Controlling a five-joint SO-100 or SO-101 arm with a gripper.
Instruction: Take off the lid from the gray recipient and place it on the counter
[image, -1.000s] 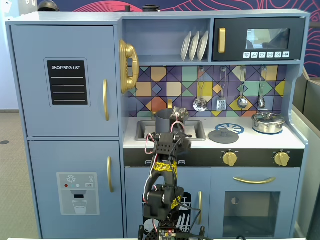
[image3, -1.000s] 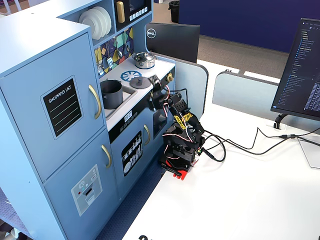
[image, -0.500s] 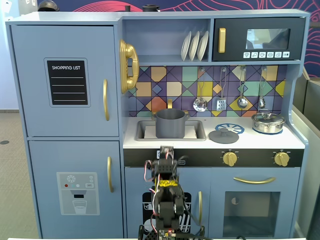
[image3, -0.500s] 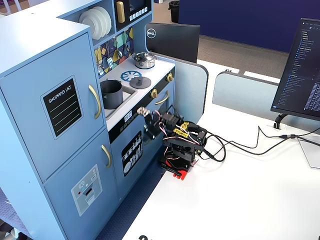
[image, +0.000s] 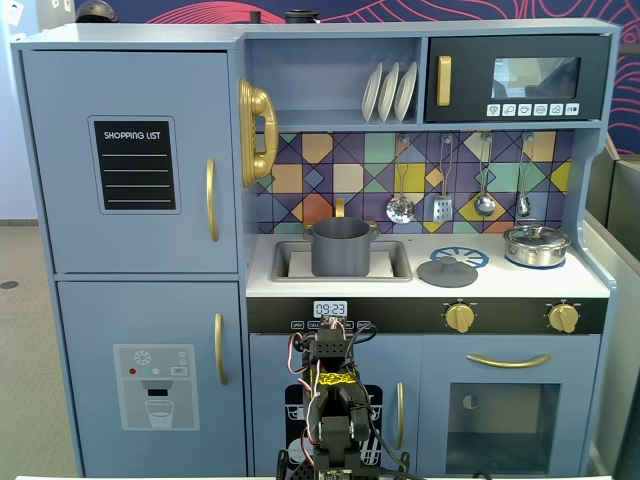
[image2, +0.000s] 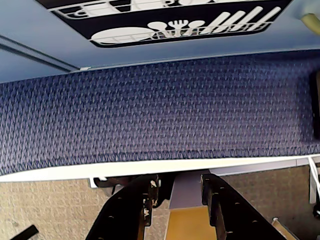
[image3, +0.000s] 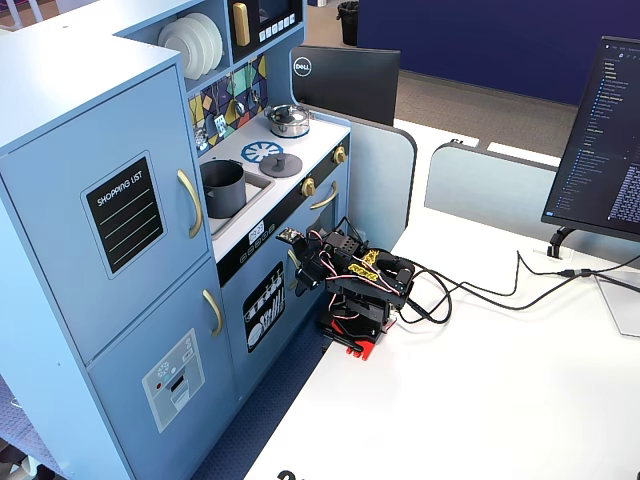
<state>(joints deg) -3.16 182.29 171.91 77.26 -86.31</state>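
Note:
The gray recipient stands uncovered in the sink basin, also seen in the other fixed view. The dark gray lid lies flat on the white counter, at the front edge of the blue-and-white burner; the side fixed view shows it there too. My arm is folded low on the table in front of the kitchen's lower doors, far below the counter. In the wrist view my gripper is open and empty, with floor and table edge showing between the jaws.
A shiny silver pot with its own lid stands at the counter's right end. Utensils hang on the backsplash above. A blue carpet strip lies between the kitchen base and the white table edge. A monitor and cables are on the table.

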